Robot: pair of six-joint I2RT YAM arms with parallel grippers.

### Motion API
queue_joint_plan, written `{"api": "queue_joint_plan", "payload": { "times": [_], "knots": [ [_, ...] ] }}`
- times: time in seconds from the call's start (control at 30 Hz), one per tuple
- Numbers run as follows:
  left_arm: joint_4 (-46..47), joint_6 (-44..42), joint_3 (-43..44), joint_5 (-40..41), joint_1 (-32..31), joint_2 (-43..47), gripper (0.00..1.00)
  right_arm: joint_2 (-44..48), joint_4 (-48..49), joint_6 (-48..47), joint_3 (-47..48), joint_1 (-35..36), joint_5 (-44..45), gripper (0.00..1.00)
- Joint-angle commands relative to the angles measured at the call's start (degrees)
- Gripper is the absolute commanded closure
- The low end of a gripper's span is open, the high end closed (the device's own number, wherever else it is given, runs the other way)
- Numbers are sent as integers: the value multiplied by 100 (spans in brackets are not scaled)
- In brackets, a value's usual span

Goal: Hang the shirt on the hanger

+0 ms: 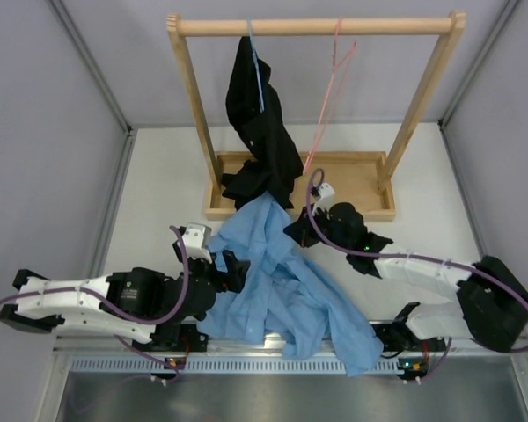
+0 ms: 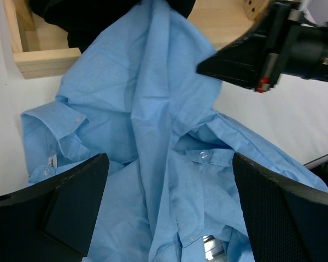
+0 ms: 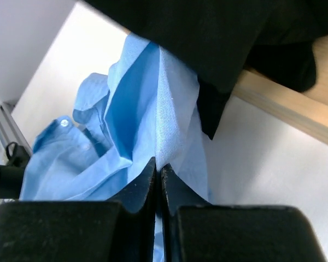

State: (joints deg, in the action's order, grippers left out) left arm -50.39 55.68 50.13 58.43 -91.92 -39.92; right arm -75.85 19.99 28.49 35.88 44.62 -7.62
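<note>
Shirt [image 1: 282, 290] lies crumpled on the table [image 1: 158, 193] at the near edge, between the two arms, with its far end pulled to a peak just near of the wooden rack's base [image 1: 361, 180]. The right gripper [image 3: 158, 172] has its fingers pressed together over the blue cloth, away from that peak and holding none of it, probably meaning to raise it toward the hanger [image 1: 330, 88], which hangs bare from the rail [image 1: 317, 26] at the far side, right of the black garment [image 1: 260, 132]. The left gripper [image 2: 167, 218] hovers over the collar area, fingers spread wide and holding nothing; whether it touches the cloth I cannot tell. I judge it is poised for a grip to open the shirt out
</note>
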Motion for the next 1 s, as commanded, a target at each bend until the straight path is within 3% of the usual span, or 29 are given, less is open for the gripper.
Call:
{"api": "queue_joint_plan", "payload": {
  "times": [0.0, 0.2, 0.33, 0.47, 0.53, 0.67, 0.77, 0.83, 0.87, 0.9, 0.97],
  "knots": [
    [-59, -75, -56, 221, -1, 230, 2, 1254, 194, -98, -440, 99, 347, 100],
    [-41, -57, -74, 353, -1, 310, 2, 3731, -2521, -230, -266, 91, 1218, 100],
    [-23, -84, 84, 476, -1, 90, 2, 4789, -4708, -256, 347, 91, 1394, 100],
    [274, -233, 208, 476, -1, -208, 2, 5624, -6028, -300, 1043, 91, 1535, 100],
    [634, -625, 147, 302, -1, -428, 2, 5880, -6322, -309, 1438, 91, 1535, 100],
    [2379, -1638, 6, -357, -1, -1138, 2, 5915, -6762, -528, 1773, 91, 1228, 100],
    [2517, -1412, 163, -350, 191, -1666, 2, 6073, -6850, -459, 1756, 82, 1332, 100],
    [2595, -1140, 199, -1234, 1050, -2194, 2, 6232, -6955, -354, 1721, 91, 1604, 74],
    [2683, -1051, 173, -1656, 1366, -2352, 2, 6275, -7008, -249, 1721, 91, 1719, 72],
    [2849, -946, 138, -2164, 1735, -2632, 2, 6285, -7217, -169, 1799, 91, 2103, 61],
    [2991, -910, 111, -2039, 1730, -2844, 2, 6206, -7578, 198, 1966, 91, 2745, 23]
  ]
}}
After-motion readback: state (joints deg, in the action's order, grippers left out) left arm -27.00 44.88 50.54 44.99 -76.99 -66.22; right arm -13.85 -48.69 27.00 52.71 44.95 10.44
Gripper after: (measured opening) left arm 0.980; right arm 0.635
